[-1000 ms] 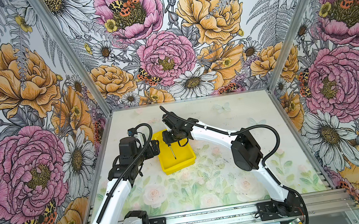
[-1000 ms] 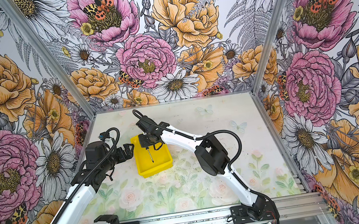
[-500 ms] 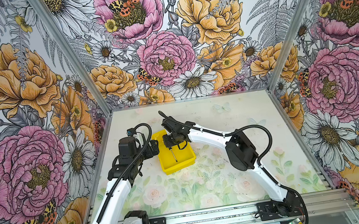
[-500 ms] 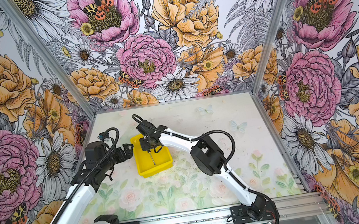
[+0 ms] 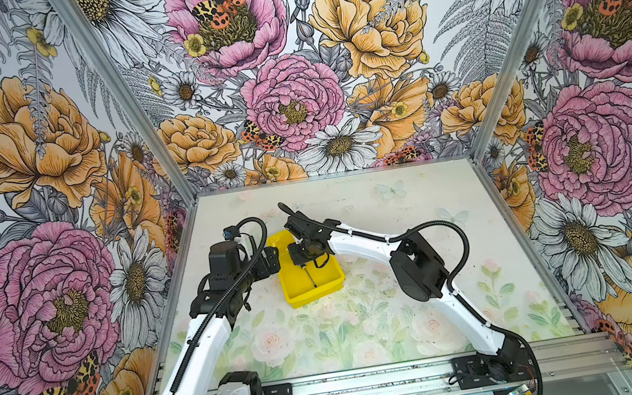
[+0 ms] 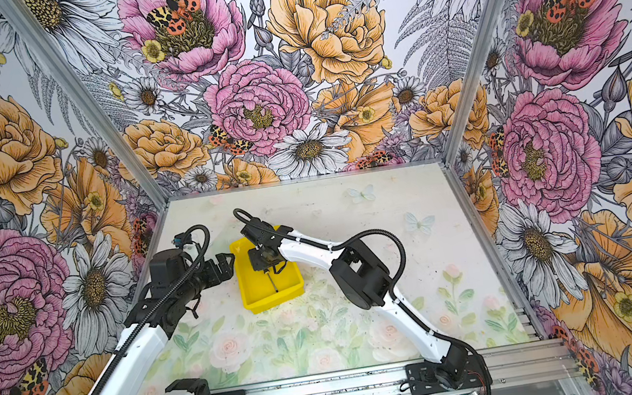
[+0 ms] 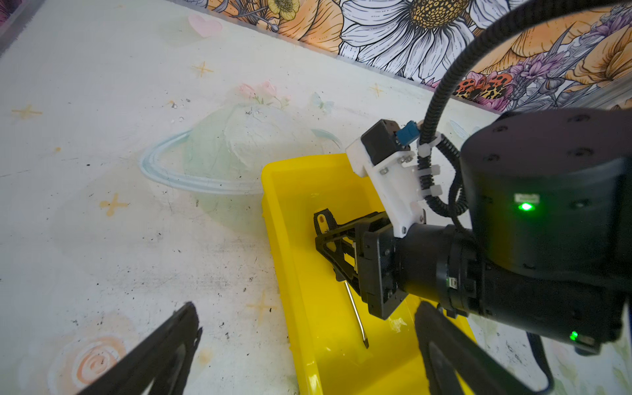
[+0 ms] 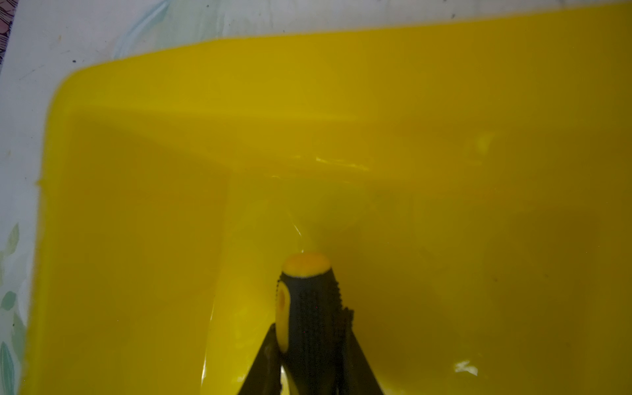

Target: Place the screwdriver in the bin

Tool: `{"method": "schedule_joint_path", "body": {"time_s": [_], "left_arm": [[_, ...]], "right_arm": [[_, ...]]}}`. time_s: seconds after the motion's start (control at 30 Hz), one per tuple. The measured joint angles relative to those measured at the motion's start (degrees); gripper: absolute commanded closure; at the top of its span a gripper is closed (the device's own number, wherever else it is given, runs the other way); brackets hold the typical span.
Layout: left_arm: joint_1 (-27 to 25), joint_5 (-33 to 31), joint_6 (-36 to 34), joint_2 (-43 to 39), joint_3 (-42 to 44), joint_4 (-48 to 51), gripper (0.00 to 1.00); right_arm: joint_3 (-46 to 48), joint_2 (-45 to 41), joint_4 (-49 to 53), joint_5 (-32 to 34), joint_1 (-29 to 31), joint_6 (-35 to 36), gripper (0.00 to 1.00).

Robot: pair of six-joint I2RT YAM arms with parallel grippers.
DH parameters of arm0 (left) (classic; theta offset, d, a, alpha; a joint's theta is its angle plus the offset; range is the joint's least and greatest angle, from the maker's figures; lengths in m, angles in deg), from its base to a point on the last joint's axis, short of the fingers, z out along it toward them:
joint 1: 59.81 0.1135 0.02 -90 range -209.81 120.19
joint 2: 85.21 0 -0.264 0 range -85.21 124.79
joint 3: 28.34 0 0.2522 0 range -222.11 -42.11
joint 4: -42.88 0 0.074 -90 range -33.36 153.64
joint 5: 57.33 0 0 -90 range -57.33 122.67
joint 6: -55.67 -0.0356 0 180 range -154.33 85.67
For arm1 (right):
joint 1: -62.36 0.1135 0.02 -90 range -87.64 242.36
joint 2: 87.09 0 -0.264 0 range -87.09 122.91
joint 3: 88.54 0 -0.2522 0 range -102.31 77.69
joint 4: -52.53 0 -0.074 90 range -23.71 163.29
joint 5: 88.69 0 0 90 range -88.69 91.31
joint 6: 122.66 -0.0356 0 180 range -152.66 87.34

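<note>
Yellow bin (image 7: 301,273) cropped; right end effector (image 7: 333,249) hides screwdriver (image 7: 355,314) handle.

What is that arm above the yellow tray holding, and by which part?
The right end effector holds the screwdriver by its black handle, shaft hanging into the bin.

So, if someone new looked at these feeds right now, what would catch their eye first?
The bright yellow rectangular plastic bin, left of the table middle, stands out first. The right gripper sits low inside it, fingers shut on the slim black-and-yellow-handled screwdriver. Around all this, the bold floral-print walls fill both top views.
</note>
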Motion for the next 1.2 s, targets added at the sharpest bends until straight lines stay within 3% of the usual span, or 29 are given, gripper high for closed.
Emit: {"method": "schedule_joint_path", "body": {"time_s": [0.13,0.3,0.6,1.03,1.2], "left_arm": [[0.00,0.00,0.00,0.00,0.00,0.00,0.01],[0.00,-0.02,0.00,0.07,0.00,-0.02,0.01],[0.07,-0.09,0.00,0.76,0.00,0.00,0.01],[0.11,-0.39,0.00,0.76,0.00,-0.02,0.01],[0.11,-0.39,0.00,0.76,0.00,-0.02,0.01]], "right_arm": [[0.00,0.00,0.00,0.00,-0.02,0.00,0.77],[0.00,0.00,0.00,0.42,0.00,0.00,0.63],[0.00,0.00,-0.02,1.33,0.00,0.35,0.48],[0.02,-3.87,-0.02,3.04,0.52,2.36,0.40],[1.38,-8.02,-0.20,4.57,1.09,4.31,0.32]]}}
